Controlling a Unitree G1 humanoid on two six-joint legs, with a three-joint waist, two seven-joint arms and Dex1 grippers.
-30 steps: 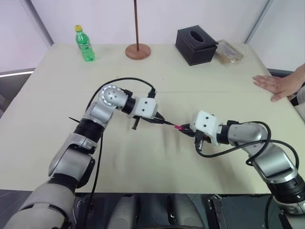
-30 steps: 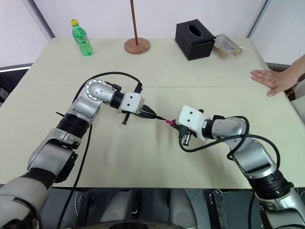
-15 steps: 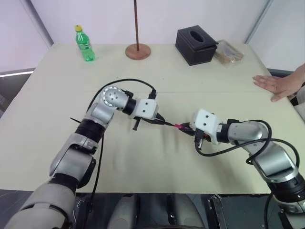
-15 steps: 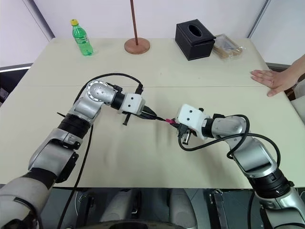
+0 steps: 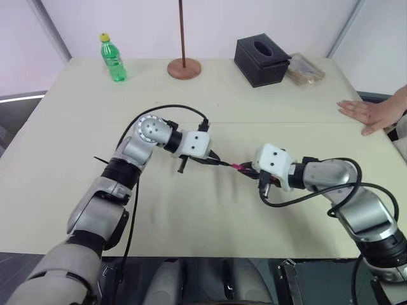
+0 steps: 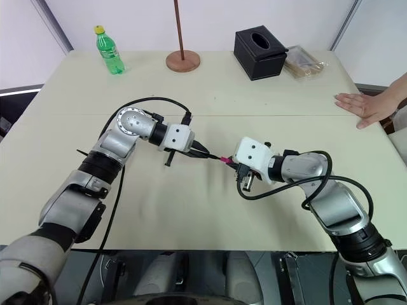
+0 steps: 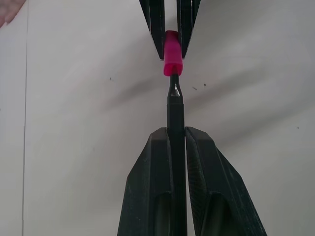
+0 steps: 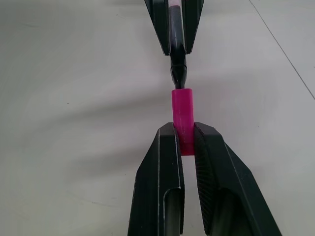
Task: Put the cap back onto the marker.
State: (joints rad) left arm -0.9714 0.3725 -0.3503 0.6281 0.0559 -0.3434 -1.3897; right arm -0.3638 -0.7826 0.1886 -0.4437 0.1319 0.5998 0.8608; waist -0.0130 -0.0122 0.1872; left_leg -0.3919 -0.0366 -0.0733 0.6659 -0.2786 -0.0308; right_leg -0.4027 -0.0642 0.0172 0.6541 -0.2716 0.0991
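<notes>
While the cap [image 8: 182, 121] is clamped between the fingers of my right gripper [image 8: 183, 142], its open end meets the tip of the marker [image 7: 175, 112], which is pinched along its barrel in my left gripper [image 7: 176, 135]. Both grippers face each other nose to nose above the table [image 5: 191, 210], cap and marker in one line. Beyond my right gripper, a person's hand [image 5: 372, 116] rests flat on the table edge.
</notes>
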